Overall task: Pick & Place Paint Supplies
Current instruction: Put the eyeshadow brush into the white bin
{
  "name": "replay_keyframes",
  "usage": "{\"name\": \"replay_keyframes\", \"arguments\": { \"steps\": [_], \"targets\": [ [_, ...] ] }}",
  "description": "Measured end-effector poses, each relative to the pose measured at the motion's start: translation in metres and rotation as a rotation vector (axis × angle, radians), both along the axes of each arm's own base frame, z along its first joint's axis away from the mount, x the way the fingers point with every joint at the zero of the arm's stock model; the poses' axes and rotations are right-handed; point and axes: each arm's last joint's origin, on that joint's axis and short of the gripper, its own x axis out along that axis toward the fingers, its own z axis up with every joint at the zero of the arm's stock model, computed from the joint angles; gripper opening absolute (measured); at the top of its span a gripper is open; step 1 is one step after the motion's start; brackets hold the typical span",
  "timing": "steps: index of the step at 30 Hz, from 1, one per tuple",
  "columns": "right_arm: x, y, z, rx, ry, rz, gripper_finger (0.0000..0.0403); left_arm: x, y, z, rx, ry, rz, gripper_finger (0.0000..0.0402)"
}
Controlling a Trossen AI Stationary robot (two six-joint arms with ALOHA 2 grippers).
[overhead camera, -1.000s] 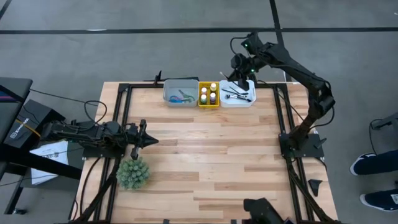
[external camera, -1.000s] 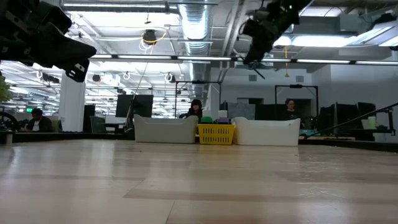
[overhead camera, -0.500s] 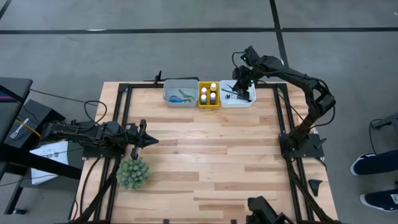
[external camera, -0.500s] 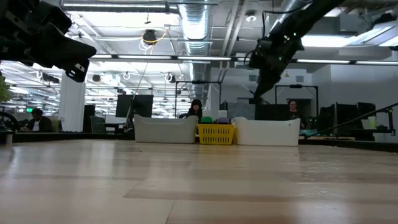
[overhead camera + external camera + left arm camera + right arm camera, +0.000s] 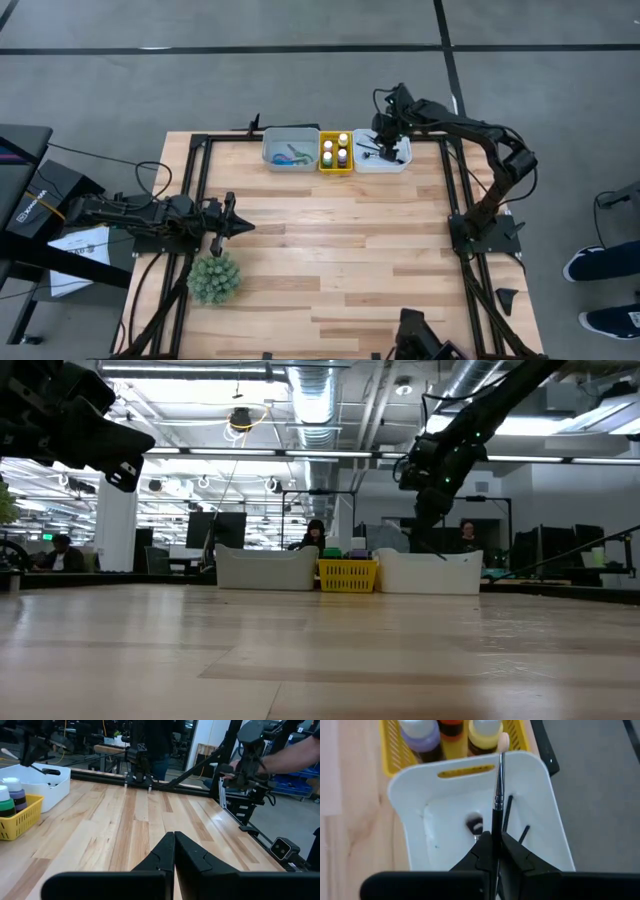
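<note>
- Wooden surface (image 5: 330,250): three trays stand in a row at its far edge.
- Brush (image 5: 497,795): thin and dark-handled, pinched upright over the white tray (image 5: 545,830), with other brushes lying inside.
- Right end effector (image 5: 492,851): fingers clamped on the brush, directly above the white tray.
- Yellow tray (image 5: 335,155): beside the white one, holding paint bottles (image 5: 485,731).
- Left end effector (image 5: 174,851): fingers together, near the surface's left edge.

The right gripper (image 5: 494,851) clamped a thin dark-handled brush (image 5: 498,795) above the white tray (image 5: 546,815), where other brushes (image 5: 508,815) lay; paint bottles (image 5: 483,731) stood in the adjoining yellow tray (image 5: 395,757).
</note>
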Motion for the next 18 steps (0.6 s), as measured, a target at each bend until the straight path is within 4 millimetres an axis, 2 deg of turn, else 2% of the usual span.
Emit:
{"name": "replay_keyframes", "arguments": {
  "steps": [15, 18],
  "targets": [
    [0.002, -0.013, -0.043, 0.094, 0.126, -0.08, 0.0006, 0.0, 0.0, 0.0, 0.0, 0.0, 0.0, 0.0],
    [0.002, -0.013, -0.045, 0.097, 0.128, -0.081, 0.0006, 0.0, 0.0, 0.0, 0.0, 0.0, 0.0, 0.0]
  ]
}}
